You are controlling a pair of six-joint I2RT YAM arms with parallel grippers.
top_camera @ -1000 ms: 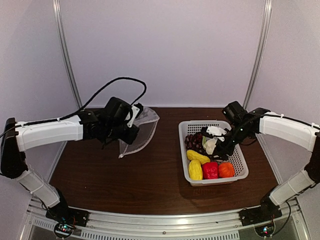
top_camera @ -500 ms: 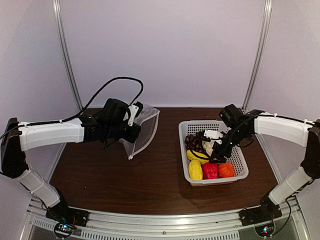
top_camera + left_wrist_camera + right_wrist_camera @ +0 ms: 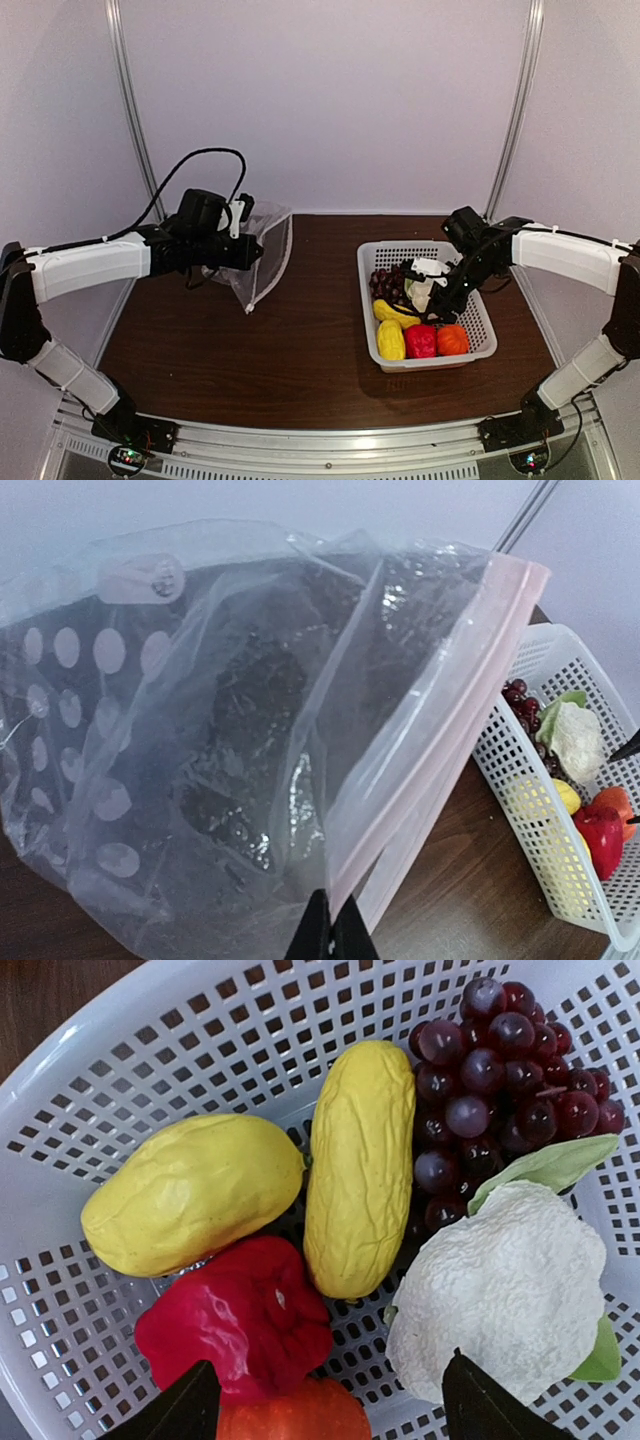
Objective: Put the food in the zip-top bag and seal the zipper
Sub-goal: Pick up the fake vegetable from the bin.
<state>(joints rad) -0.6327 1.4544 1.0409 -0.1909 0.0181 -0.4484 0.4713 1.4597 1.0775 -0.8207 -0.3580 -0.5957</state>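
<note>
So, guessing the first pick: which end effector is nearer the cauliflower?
Right. The right end effector hovers open above the cauliflower; the left end effector is across the table, shut on the zip-top bag.

Dark wood table (image 3: 300, 345), aluminium rail (image 3: 330, 437) along its near edge. Plain pale walls (image 3: 330, 100) behind it, metal posts (image 3: 133, 110) at its far corners.

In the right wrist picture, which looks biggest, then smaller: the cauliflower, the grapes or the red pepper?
1. The cauliflower and the grapes: about alike, too close to rank.
2. The red pepper: smallest.
</note>
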